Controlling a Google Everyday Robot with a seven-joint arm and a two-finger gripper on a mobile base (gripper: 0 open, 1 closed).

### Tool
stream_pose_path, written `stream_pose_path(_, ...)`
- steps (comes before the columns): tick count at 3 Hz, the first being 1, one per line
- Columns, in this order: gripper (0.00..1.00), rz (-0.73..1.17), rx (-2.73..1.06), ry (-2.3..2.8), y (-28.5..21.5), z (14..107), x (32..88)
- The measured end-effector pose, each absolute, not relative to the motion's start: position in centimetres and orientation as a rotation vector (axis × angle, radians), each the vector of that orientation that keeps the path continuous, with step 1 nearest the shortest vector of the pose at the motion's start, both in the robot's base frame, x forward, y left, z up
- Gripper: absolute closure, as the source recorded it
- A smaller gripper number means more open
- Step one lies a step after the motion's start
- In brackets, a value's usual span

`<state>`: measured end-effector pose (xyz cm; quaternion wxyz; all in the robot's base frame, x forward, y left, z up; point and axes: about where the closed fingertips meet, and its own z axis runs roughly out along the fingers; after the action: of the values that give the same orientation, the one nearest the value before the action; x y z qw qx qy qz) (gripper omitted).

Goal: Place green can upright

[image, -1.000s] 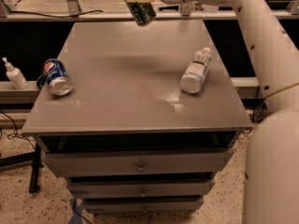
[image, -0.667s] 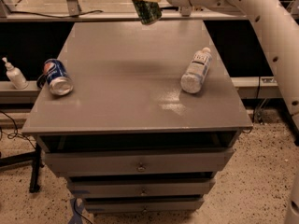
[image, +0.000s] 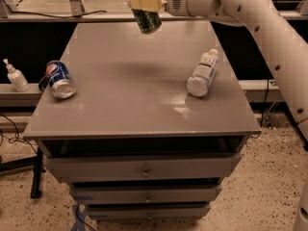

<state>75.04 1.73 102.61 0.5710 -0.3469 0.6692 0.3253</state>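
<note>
The green can (image: 146,19) hangs in the air above the far edge of the grey cabinet top (image: 139,95), tilted with its upper end leaning left. My gripper (image: 144,2) is shut on the can, a cream-coloured finger (image: 146,1) lying across its upper half. The white arm reaches in from the upper right. The can's top end is cut off by the frame's upper edge.
A blue Pepsi can (image: 60,79) lies on its side near the cabinet's left edge. A white plastic bottle (image: 203,72) lies on the right side. A small pump bottle (image: 15,76) stands on a ledge left of the cabinet. Drawers fill the cabinet's front.
The gripper and the green can have drifted slightly down since the earlier frames. The arm has swung back, showing less of itself at the right. The Pepsi can and bottle stayed put.
</note>
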Motion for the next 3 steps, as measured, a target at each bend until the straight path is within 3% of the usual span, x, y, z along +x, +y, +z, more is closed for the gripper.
stream_pose_path(3, 1.00, 0.727, -0.829, 1.500, 3.5, 95.1, 70.8)
